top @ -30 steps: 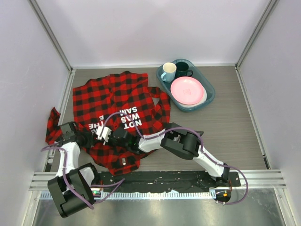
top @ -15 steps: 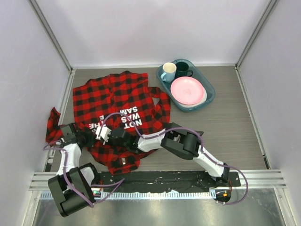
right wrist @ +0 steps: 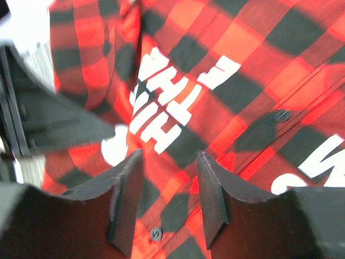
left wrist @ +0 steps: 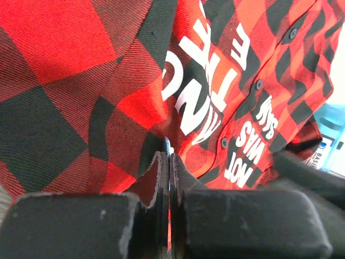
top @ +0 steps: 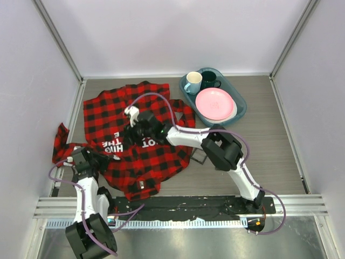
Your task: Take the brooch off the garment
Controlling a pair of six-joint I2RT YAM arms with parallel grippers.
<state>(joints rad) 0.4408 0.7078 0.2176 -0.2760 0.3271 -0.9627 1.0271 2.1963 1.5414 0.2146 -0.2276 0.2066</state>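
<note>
Frankly, I can only just pick out the brooch at my left fingertips. The red-and-black checked flannel shirt with white block lettering lies spread over the table's left half. My left gripper has its fingers pressed together on the small whitish brooch, I judge to take it off the cloth. My right gripper hangs with fingers spread over the lettering, probably placed to help with the pin.

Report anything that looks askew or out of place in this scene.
The red-and-black checked flannel shirt lies crumpled, one sleeve bunched up at the far left. The left end effector is shut on the brooch; the right end effector hovers open above the lettering. The brooch shows at the left fingertips.
</note>
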